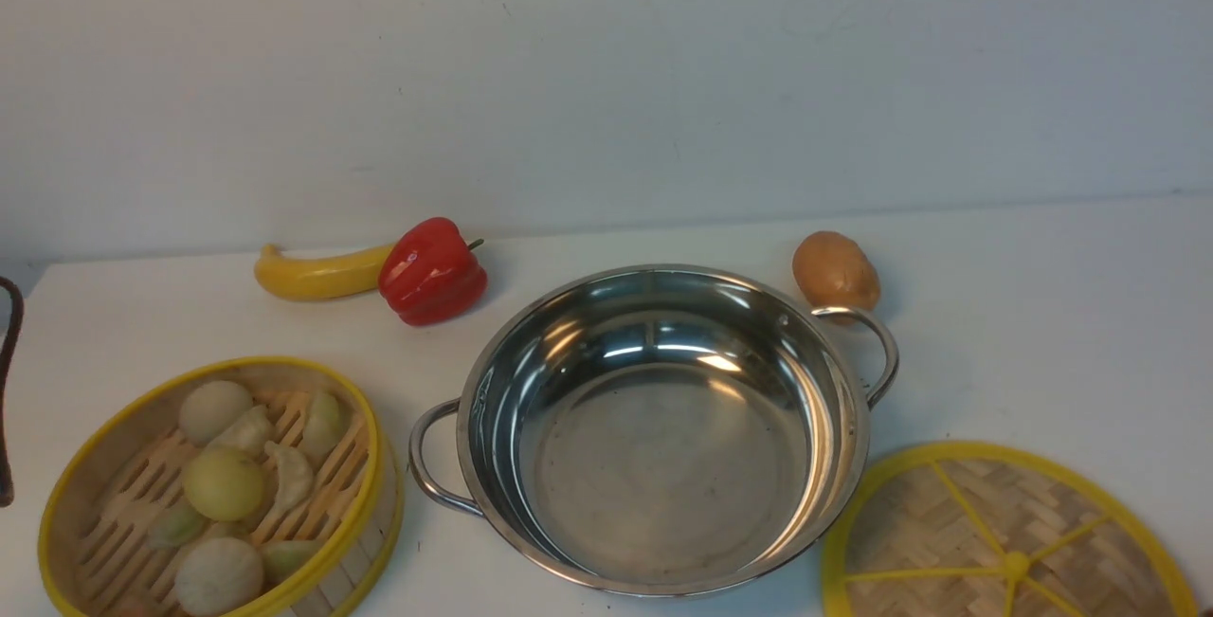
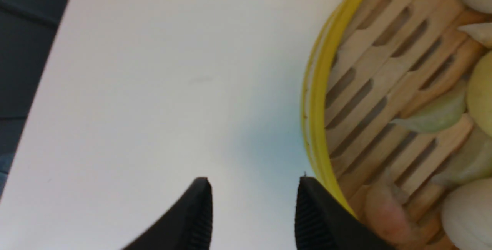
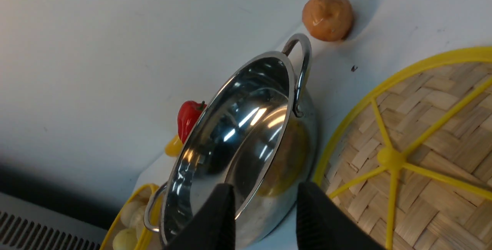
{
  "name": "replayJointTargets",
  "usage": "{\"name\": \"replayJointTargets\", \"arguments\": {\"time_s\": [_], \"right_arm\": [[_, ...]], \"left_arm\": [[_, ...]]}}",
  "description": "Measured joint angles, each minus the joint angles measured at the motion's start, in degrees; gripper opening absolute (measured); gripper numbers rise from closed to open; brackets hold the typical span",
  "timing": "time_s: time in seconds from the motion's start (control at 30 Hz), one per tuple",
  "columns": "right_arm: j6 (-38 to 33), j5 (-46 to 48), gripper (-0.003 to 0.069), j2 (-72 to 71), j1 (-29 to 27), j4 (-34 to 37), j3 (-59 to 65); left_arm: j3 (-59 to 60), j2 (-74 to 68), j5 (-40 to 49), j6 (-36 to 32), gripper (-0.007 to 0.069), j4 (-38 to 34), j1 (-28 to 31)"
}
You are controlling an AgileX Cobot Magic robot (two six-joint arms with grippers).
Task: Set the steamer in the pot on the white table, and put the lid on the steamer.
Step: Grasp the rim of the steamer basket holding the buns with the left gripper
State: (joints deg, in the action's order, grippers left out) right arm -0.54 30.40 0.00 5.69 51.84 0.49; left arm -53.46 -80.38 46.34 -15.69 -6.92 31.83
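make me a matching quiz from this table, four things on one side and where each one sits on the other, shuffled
Things:
1. round bamboo steamer basket with yellow rims
2. wide shiny steel pot
3. flat woven bamboo lid with yellow spokes
4. brown potato

Places:
A. just behind the pot's right handle
B. near left of the white table
C. centre of the table, empty
D. near right, lying flat

Pairs: 1-B, 2-C, 3-D, 4-A

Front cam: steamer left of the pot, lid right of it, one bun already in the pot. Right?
Not quite. The pot is empty: the front view shows only bare steel inside. The rest stands: the steamer is left of the pot and the lid is right of it.
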Motion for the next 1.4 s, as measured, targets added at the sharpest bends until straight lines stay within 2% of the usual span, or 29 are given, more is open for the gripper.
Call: {"name": "replayJointTargets", "arguments": {"time_s": [0.23,0.37,0.87,1.03,1.23,1.4], "right_arm": [[-7.71,1.76,0.0242,0.0,0.0,4.18,0.0],[-8.77,2.15,0.0242,0.0,0.0,5.2,0.0],[-10.44,3.19,0.0242,0.0,0.13,6.7,0.0],[-10.54,3.37,0.0242,0.0,0.13,6.88,0.0],[-10.54,3.38,0.0242,0.0,0.13,6.95,0.0],[-10.54,3.44,0.0242,0.0,0.13,6.95,0.0]], "left_arm": [[-2.05,-6.31,-0.46,-18.63,0.0301,-9.01,0.0],[-2.18,-10.19,-1.47,-22.49,0.0301,-10.18,0.0],[-2.22,-20.24,-5.27,-25.02,0.0297,-13.25,0.0],[-2.22,-22.26,-7.31,-25.15,0.0222,-14.8,0.0],[-2.28,-22.81,-11.9,-24.52,0.0045,-17.23,0.0],[-2.28,-22.69,-11.94,-24.56,0.0037,-16.01,0.0]]}}
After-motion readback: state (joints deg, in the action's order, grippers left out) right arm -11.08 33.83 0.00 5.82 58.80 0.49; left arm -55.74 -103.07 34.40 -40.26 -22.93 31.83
